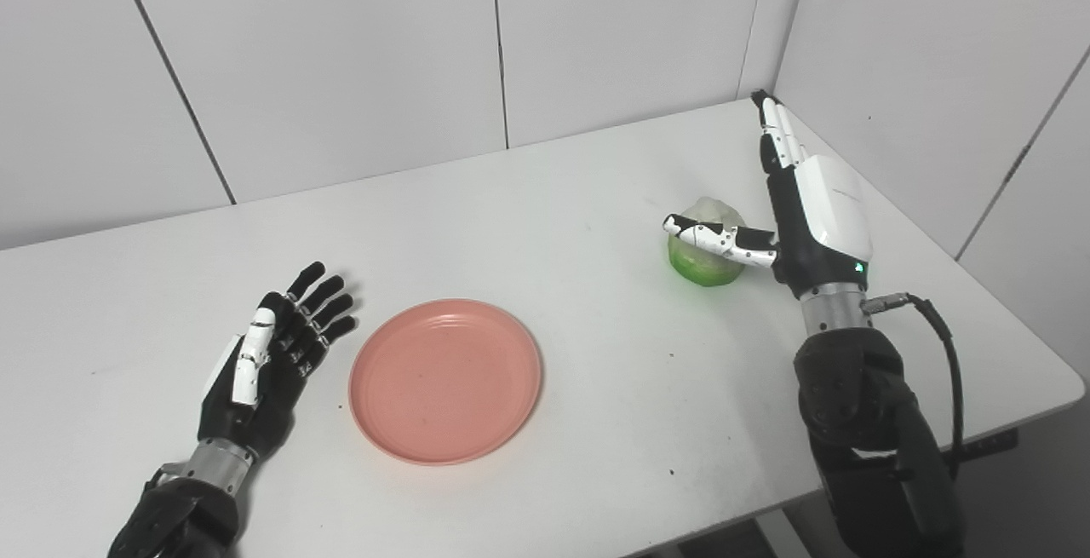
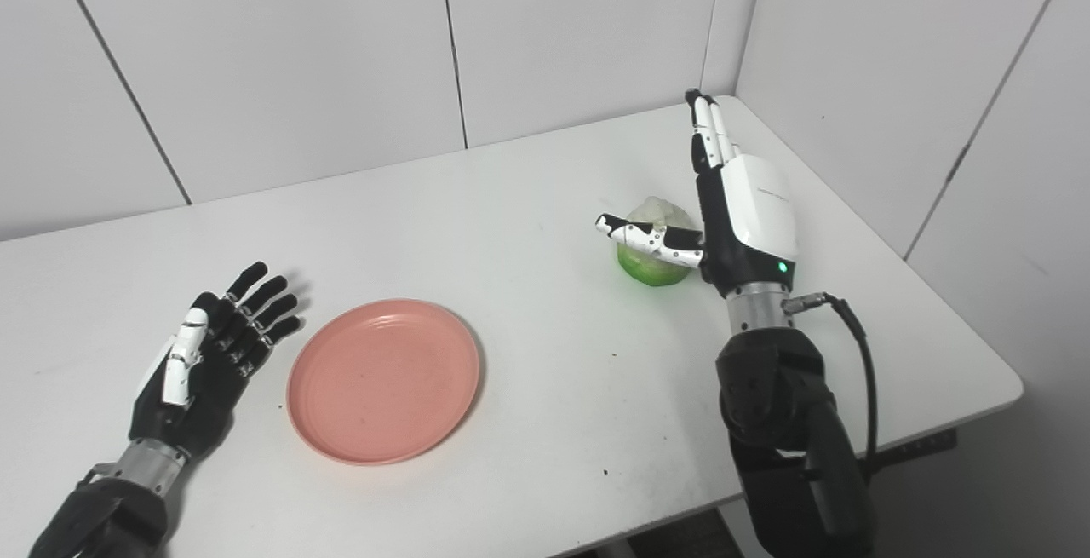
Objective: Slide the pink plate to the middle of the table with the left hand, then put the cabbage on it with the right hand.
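1. I am judging that the plate step is done or nearly so: the plate [image 1: 445,380] is lying flat in the lower centre of the frame, near the middle of the table [image 1: 596,200], and nothing is on it.
2. My left hand [image 1: 272,353] is resting in the lower left of the frame, just beside the plate's left rim but not touching it, fingers spread and holding nothing.
3. I am now working on the cabbage step. The cabbage [image 1: 703,261] is sitting on the table in the right centre of the frame, well apart from the plate.
4. My right hand [image 1: 809,209] is standing just beside the cabbage on its right, fingers pointing up toward the far corner, thumb [image 1: 711,237] reaching across the front of the cabbage. The hand is released, grasping nothing yet; whether the thumb is touching the cabbage, I cannot tell.
5. The next move, as I am judging it, calls for curling the fingers around the cabbage, lifting it, and carrying it left and down-frame to the plate.
6. Counting: one plate, one cabbage, two hands.
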